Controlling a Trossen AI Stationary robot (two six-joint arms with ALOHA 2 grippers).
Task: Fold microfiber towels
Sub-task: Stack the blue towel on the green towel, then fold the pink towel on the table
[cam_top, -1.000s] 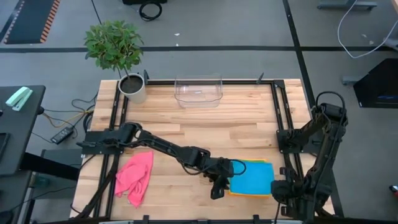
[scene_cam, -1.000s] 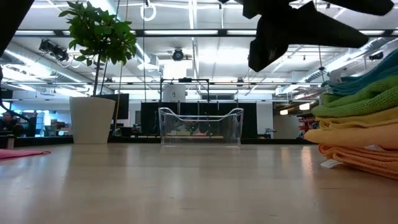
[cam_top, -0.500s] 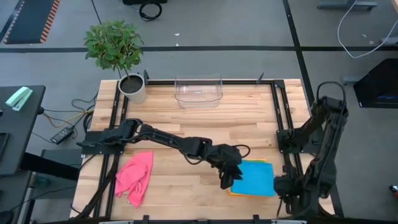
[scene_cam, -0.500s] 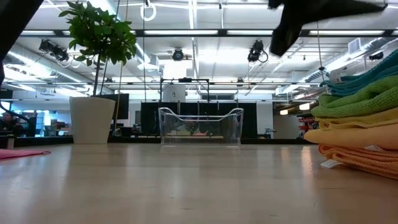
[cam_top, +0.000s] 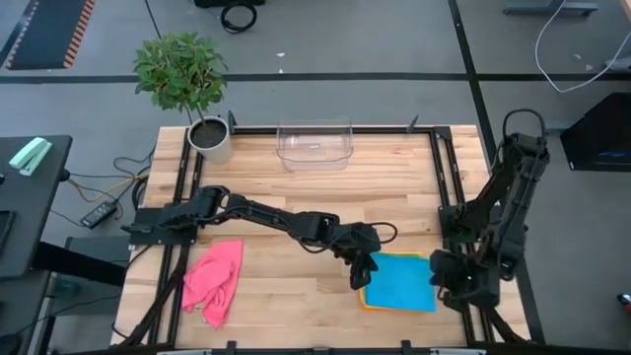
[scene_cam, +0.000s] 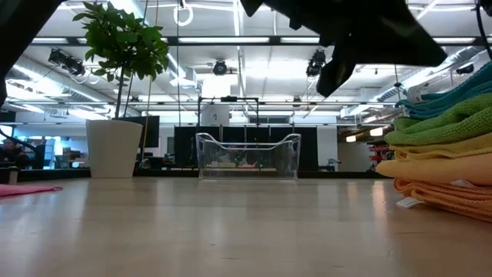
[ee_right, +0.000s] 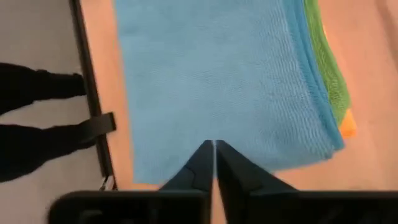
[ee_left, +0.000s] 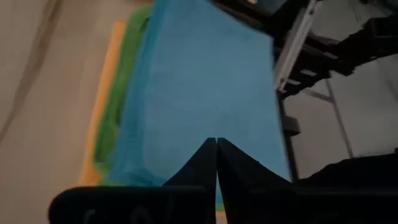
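**Inspector:** Near the table's front right corner sits the stack of folded towels (cam_top: 402,284), blue on top, green and orange edges showing beneath. Orientation?

**Assistant:** Flat and roughly square from above, sides about parallel to the table edges; no clear long axis. The low view shows the layers: teal, green, yellow, orange (scene_cam: 450,154).

**Inspector:** Other cloths?

**Assistant:** A pink towel (cam_top: 214,282) lies crumpled at the front left, well apart, stretched front to back.

**Inspector:** Grippers?

**Assistant:** Left gripper (cam_top: 361,272) hangs at the stack's left edge, fingers (ee_left: 205,163) pressed together, holding nothing. Right gripper (cam_top: 444,277) sits just beside the stack's right edge, fingers (ee_right: 204,160) also together and empty.

**Inspector:** Surroundings?

**Assistant:** A clear bin (cam_top: 315,144) and potted plant (cam_top: 187,84) stand along the table's (cam_top: 325,197) far edge.
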